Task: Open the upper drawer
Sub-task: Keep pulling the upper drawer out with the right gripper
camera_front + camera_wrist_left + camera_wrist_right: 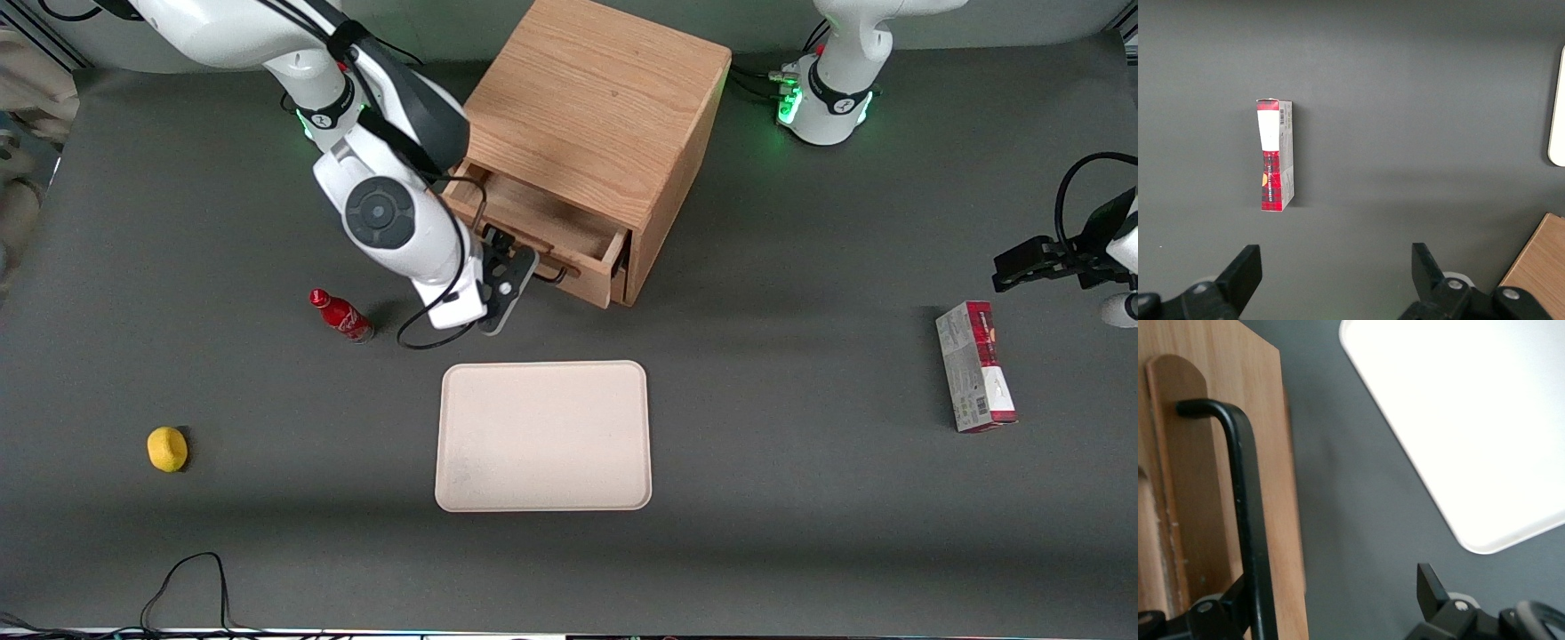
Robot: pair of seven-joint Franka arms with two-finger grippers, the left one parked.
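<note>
now end effector [520, 277] open at upper drawer [542, 233] handle [1245, 520].

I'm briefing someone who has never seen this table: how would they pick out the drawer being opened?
Find the oak cabinet on the grey table. On its front, facing the beige tray, the upper drawer is pulled out, its shallow wooden inside showing. The right gripper is at its black wire handle.

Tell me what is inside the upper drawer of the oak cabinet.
The upper drawer stands pulled partway out, and the part of its wooden floor that shows is bare. The rest lies hidden under the cabinet top and the arm. The pincer is at the black handle.
</note>
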